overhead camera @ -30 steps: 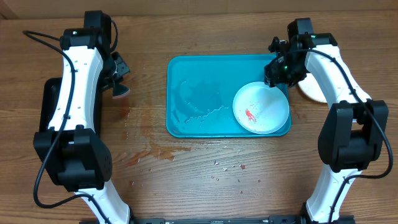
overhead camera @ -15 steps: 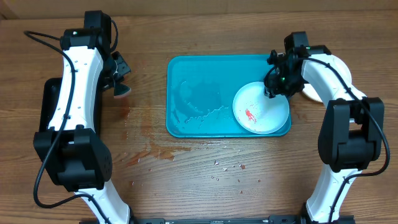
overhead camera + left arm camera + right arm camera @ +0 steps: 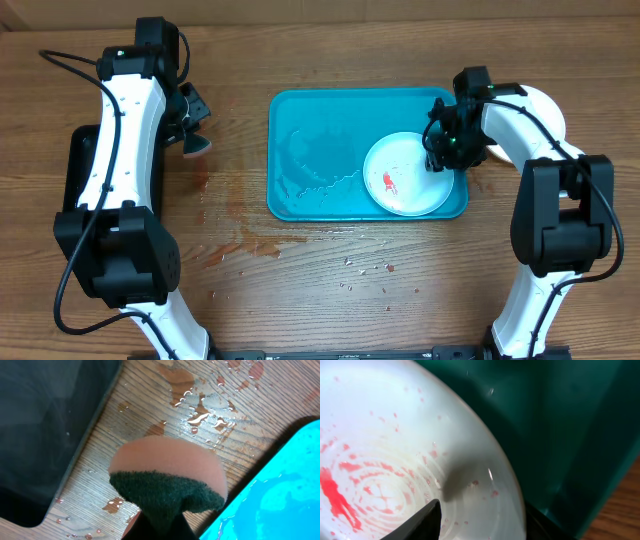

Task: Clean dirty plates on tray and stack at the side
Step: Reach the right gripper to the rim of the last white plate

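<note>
A white plate (image 3: pixel 400 185) with a red smear lies in the right part of the turquoise tray (image 3: pixel 320 110). My right gripper (image 3: pixel 440 158) is open at the plate's right rim. In the right wrist view its fingers (image 3: pixel 482 520) straddle the rim of the plate (image 3: pixel 395 450), one finger inside and one outside over the tray (image 3: pixel 560 420). My left gripper (image 3: pixel 190 135) is shut on a pink sponge with a dark green scrub side (image 3: pixel 167 467), held over the table left of the tray. A white plate (image 3: pixel 540 105) lies right of the tray, partly hidden by the right arm.
A black tray (image 3: pixel 78 170) lies at the far left, also in the left wrist view (image 3: pixel 40 425). Water and reddish stains wet the wood (image 3: pixel 230 200) left of the turquoise tray. Small crumbs (image 3: pixel 365 268) lie in front of it. The tray floor is wet.
My right gripper came down onto the plate's right rim, and the plate has slid a little to the left in the tray. The left arm has not moved.
</note>
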